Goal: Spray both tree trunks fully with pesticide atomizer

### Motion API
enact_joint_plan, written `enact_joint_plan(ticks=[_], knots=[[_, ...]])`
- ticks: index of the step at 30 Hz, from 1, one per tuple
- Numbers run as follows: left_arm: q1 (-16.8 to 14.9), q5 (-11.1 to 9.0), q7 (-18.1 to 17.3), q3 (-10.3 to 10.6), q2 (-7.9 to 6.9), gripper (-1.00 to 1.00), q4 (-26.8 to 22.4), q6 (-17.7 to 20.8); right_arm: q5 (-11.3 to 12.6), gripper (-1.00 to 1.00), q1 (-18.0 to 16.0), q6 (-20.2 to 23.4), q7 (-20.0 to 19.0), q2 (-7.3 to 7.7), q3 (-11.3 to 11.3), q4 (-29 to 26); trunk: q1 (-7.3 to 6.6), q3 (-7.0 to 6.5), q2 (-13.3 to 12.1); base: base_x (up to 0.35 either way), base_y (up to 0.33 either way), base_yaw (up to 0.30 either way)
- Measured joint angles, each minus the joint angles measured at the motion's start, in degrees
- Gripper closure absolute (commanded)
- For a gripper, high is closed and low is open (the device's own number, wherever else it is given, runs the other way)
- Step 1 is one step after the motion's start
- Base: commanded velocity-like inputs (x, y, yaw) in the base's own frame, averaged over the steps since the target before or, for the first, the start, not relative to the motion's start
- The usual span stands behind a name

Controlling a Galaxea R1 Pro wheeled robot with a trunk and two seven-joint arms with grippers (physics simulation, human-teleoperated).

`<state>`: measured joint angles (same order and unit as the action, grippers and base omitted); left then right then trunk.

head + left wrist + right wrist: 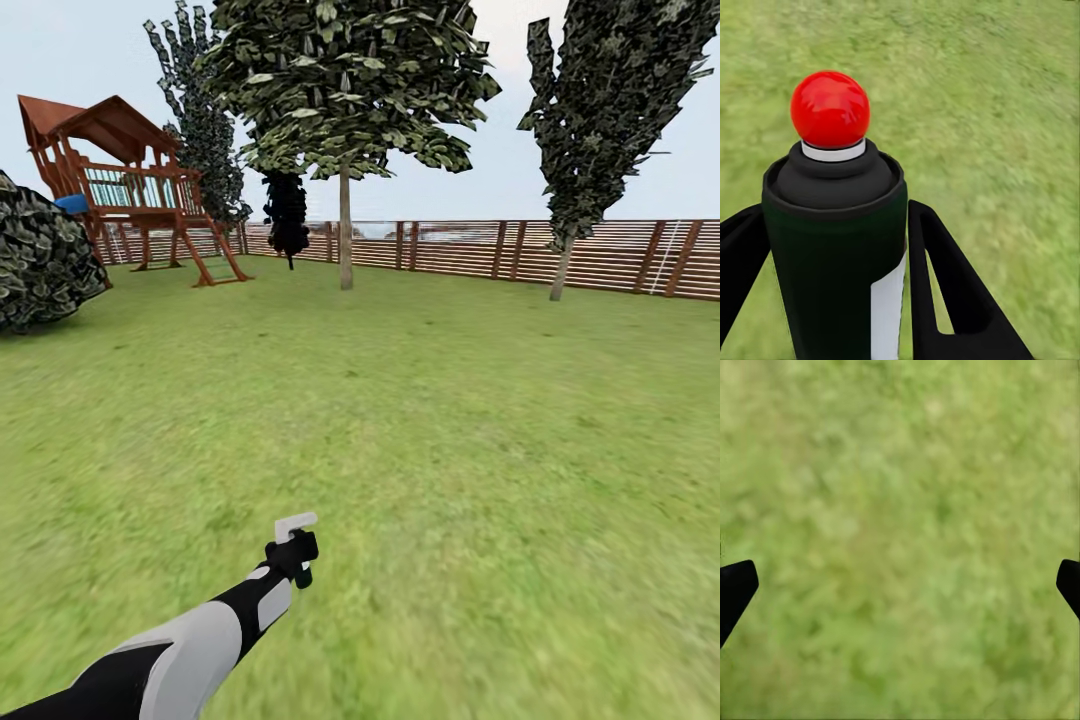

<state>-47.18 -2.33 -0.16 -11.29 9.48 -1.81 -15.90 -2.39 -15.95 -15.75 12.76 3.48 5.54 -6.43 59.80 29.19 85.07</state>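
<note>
Left wrist view has the left gripper [832, 277] pinching the atomizer [832, 247] — pickup done, right gripper [900, 585] spread over grass — so next comes closing on the far trunk [345, 235].

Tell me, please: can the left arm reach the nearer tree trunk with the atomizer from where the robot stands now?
Probably not. The left gripper holds the atomizer, but the trunk stands far across open lawn, by the fence.

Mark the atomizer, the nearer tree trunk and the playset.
atomizer [832, 255]: left wrist view, dark body between the left end effector's fingers.
nearer tree trunk [346, 235]: head view, mid trunk.
playset [125, 190]: head view, railed deck.
</note>
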Motion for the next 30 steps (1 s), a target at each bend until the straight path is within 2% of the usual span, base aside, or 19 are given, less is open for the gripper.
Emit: enact_joint_plan(ticks=[30], knots=[[0.0,0.0,0.0,-0.1,-0.09,1.00,0.0,0.0,0.0,-1.00,0.0,0.0,0.0,-0.04,0.0,0.0,0.00,0.02,0.0,0.350,0.000,0.018]])
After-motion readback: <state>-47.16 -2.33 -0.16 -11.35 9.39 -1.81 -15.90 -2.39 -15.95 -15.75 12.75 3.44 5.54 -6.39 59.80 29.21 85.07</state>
